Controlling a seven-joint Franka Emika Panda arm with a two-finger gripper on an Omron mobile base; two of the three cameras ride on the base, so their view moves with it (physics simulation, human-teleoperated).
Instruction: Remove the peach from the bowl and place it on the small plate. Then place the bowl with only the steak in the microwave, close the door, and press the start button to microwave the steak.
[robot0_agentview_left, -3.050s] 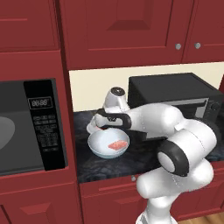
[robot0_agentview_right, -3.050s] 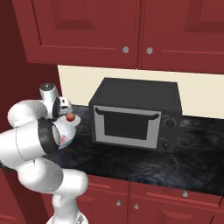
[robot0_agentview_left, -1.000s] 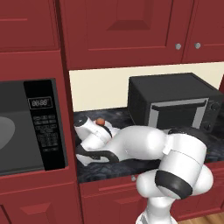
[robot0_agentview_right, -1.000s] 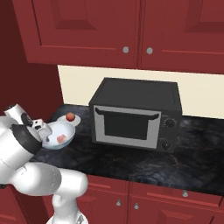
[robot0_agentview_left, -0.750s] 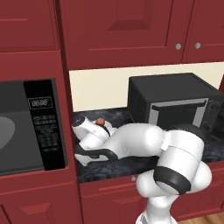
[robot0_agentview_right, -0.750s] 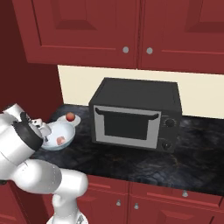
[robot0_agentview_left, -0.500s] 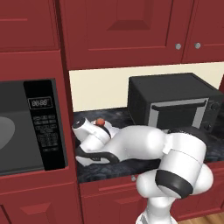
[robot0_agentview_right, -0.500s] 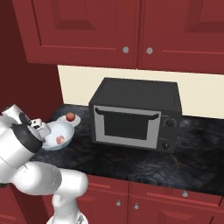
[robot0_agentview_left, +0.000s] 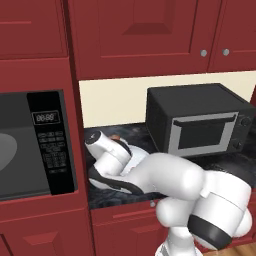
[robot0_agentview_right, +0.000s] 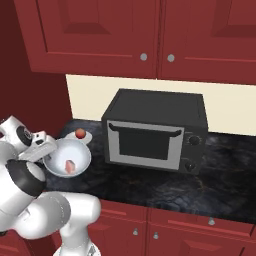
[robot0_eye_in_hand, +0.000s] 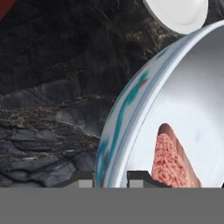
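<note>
A: Where's the gripper and how do its jaws stand?

B: Low over the dark counter, at the left side of the bowl. In the hand view one finger tip sits outside the bowl's wall and the other inside, with the rim between them, so the jaws are clamped together on the bowl.

A: What's in the bowl?

B: The steak, a pinkish slab lying on the pale inside, just beside the gripped rim.

A: And the peach?

B: Out of the bowl, sitting on the small plate just behind it, toward the far wall.

A: The microwave?

B: Built into the red cabinetry at the left, keypad strip facing the counter. To the right of the bowl stands a black countertop oven.
</note>
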